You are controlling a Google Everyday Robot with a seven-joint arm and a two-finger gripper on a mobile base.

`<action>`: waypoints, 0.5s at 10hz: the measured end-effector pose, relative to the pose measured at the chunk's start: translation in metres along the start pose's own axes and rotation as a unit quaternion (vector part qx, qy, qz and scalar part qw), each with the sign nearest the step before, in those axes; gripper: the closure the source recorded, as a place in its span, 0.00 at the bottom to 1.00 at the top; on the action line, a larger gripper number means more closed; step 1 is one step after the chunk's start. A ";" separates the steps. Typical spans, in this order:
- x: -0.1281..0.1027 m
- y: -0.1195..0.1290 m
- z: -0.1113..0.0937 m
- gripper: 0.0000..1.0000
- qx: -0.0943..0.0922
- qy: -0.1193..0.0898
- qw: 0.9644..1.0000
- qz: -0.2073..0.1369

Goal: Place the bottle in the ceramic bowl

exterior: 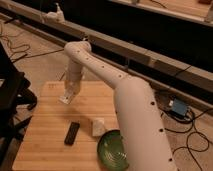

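Wooden table, end effector above far left side, clenched on bottle, ceramic bowl well apart.

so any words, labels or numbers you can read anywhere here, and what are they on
No text can be read in this view.
Black remote: any button marks are too small to read.
Ceramic bowl: pale rings only, no lettering.
Blue box on the floor: no legible label.
Gripper, shut, low over the far left part of the table: no marking visible.
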 end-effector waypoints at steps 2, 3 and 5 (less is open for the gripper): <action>-0.007 0.023 -0.015 1.00 -0.002 0.006 1.000 0.009; -0.011 0.038 -0.022 1.00 -0.003 0.009 1.000 0.017; -0.017 0.064 -0.031 1.00 -0.003 0.013 0.999 0.032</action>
